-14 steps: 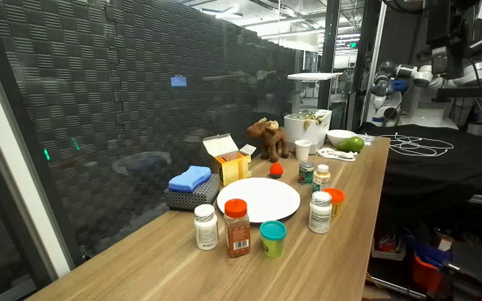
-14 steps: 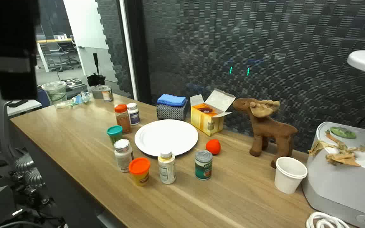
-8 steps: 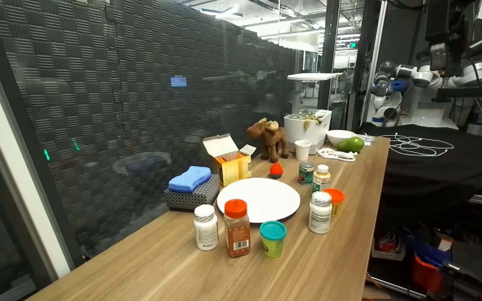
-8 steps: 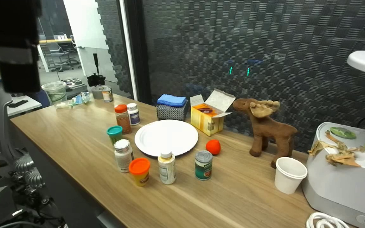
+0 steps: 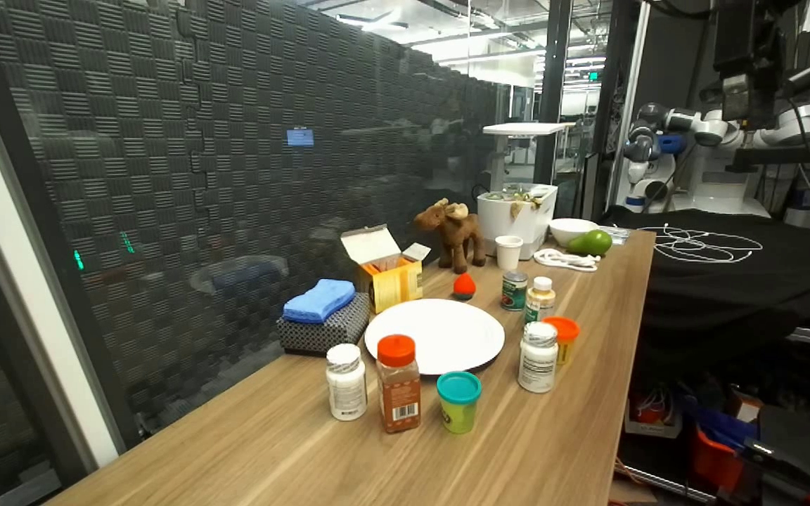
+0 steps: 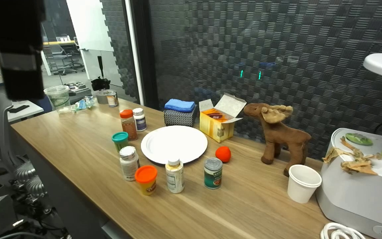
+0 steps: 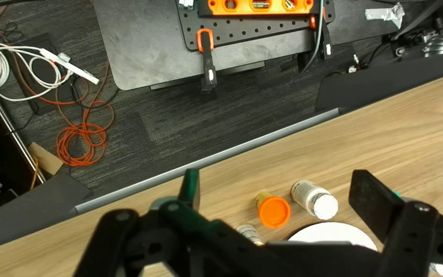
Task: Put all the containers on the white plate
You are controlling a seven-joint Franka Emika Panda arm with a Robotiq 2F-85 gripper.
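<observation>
The white plate (image 6: pixel 174 144) lies bare on the wooden table. Around it stand an orange-lidded tub (image 6: pixel 146 179), a teal-lidded tub (image 6: pixel 120 142), a red-lidded spice jar (image 6: pixel 129 126), a white bottle (image 6: pixel 129 164), another white bottle (image 5: pixel 346 385), a cream bottle (image 6: pixel 174 177) and a green can (image 6: pixel 213 173). My gripper (image 7: pixel 277 186) is open and empty, high above the table. In the wrist view the orange-lidded tub (image 7: pixel 274 212) and a white bottle (image 7: pixel 313 200) show between its fingers. The gripper body hides part of the plate (image 7: pixel 333 232) and the cream bottle (image 7: pixel 249 232).
A yellow open box (image 6: pixel 217 126), a patterned box with a blue cloth (image 6: pixel 180 105), a red-orange object (image 6: pixel 223 154), a brown plush moose (image 6: pixel 284 136), white cups (image 6: pixel 303 184) and a white planter (image 6: pixel 353 196) stand nearby. The table's edge (image 7: pixel 206 158) runs close to the tubs.
My gripper has not moved and stays high. The objects on the table have not moved.
</observation>
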